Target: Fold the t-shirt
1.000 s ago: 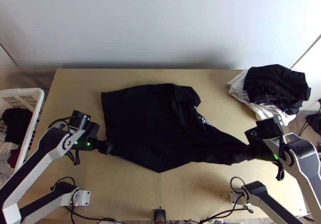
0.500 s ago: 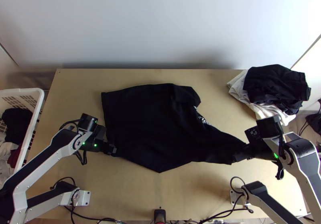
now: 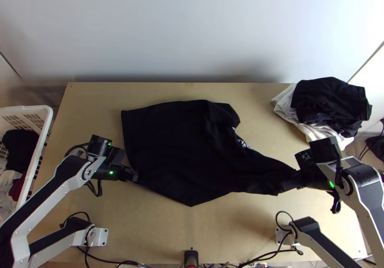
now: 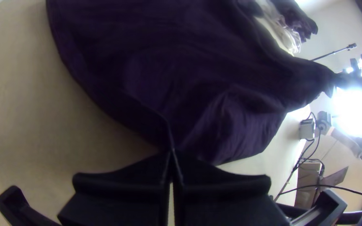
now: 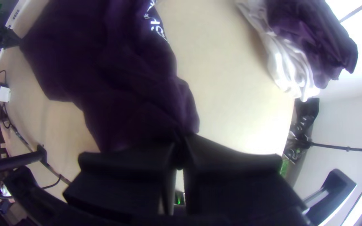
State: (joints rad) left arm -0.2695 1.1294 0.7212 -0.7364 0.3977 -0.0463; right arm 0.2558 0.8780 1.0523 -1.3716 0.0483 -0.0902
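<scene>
Left pincer [image 4: 171,151]: pinching the near-left edge of the black fabric t-shirt [image 3: 173,148]. Garment: unevenly spread across the light wooden tabletop [image 3: 149,225], long axis running between the arms; neither clearly nearer. Right pincer [image 5: 182,140]: clamped on its narrowed, bunched end.

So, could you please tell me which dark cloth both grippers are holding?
The central black t-shirt, pinched by the left gripper and the right gripper; neither touches the dark cloth in the basket or on the pile.
</scene>
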